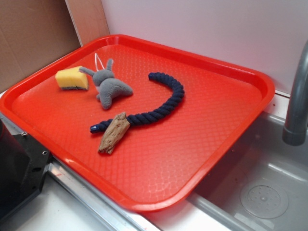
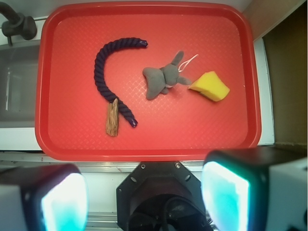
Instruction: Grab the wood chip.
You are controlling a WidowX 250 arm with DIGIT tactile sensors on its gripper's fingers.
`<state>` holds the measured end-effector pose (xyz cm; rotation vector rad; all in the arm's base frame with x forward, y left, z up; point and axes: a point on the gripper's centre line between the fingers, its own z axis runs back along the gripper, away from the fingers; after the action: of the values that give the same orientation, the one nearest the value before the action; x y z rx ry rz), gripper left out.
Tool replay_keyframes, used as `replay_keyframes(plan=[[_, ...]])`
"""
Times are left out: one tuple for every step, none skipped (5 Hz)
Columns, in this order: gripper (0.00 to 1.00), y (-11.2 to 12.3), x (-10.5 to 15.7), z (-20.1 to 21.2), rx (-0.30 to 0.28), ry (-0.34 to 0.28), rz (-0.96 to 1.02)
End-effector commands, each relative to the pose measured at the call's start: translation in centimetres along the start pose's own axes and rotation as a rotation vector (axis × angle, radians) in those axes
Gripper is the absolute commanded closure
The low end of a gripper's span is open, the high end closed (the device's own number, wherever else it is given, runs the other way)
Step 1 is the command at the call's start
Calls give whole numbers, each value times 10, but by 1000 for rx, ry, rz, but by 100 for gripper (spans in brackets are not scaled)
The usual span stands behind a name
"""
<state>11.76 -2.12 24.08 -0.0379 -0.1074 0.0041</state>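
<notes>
The wood chip (image 1: 114, 133) is a small rough brown piece lying flat on the red tray (image 1: 202, 139), touching one end of the dark navy rope (image 1: 161, 103). In the wrist view the wood chip (image 2: 112, 118) lies left of centre near the tray's near rim, beside the rope (image 2: 108, 72). My gripper (image 2: 144, 197) is open and empty, high above and short of the tray's near edge; its two pads (image 2: 65, 202) frame the bottom of the wrist view. The gripper does not show in the exterior view.
A grey stuffed toy (image 1: 109, 86) and a yellow sponge (image 1: 72, 78) lie at the tray's back left. The black robot base (image 1: 19, 168) stands at the tray's front left. A steel sink (image 1: 260, 187) and a grey faucet (image 1: 298, 96) are to the right. Cardboard stands behind.
</notes>
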Motion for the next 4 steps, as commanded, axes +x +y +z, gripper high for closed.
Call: replay_keyframes(plan=[[0, 0, 0, 0, 0, 0, 0], [0, 1, 5, -8, -19, -25, 129], [0, -7, 9, -24, -53, -68, 246], [0, -18, 14, -49, -65, -91, 325]])
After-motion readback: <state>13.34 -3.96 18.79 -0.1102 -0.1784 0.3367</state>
